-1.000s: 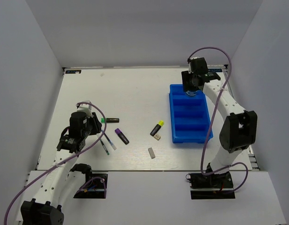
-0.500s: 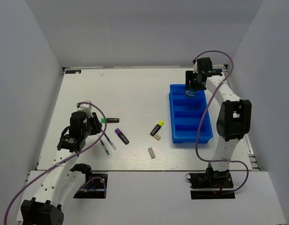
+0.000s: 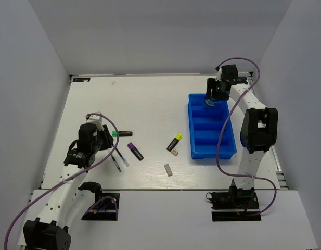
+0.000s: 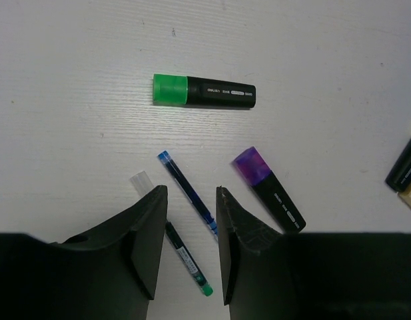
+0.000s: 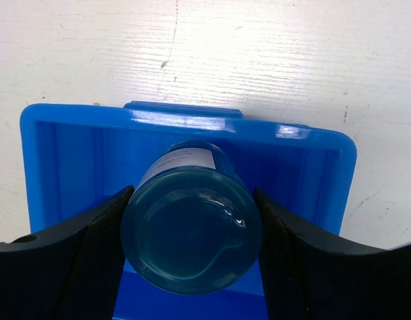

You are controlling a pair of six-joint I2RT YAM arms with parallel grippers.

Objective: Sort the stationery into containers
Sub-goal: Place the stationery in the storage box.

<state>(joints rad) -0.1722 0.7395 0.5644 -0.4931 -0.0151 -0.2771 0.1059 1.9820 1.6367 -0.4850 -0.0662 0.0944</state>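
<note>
My right gripper [image 3: 212, 97] is shut on the blue round piece [image 3: 210, 103], a small blue jar. It holds the jar over the far end compartment of the blue tray [image 3: 230, 140]. In the right wrist view the jar [image 5: 192, 233] sits between both fingers just inside the tray's far wall [image 5: 72, 117]. My left gripper [image 4: 188, 193] is open and empty above two thin pens [image 4: 185, 190]. A green-ended marker [image 4: 205, 91] and a purple-ended marker [image 4: 268, 189] lie just beyond. A yellow-ended marker [image 3: 175, 141], a beige eraser [image 3: 174, 152] and a grey eraser [image 3: 168, 170] lie left of the tray.
White walls enclose the table on the left, back and right. The tray's nearer compartments [image 3: 212, 136] show nothing in them. The right arm's cable [image 3: 222, 151] loops beside the tray's right side.
My right gripper has shifted slightly right and farther with the blue jar, and the right arm's elbow has swung back. The left arm has not moved.
</note>
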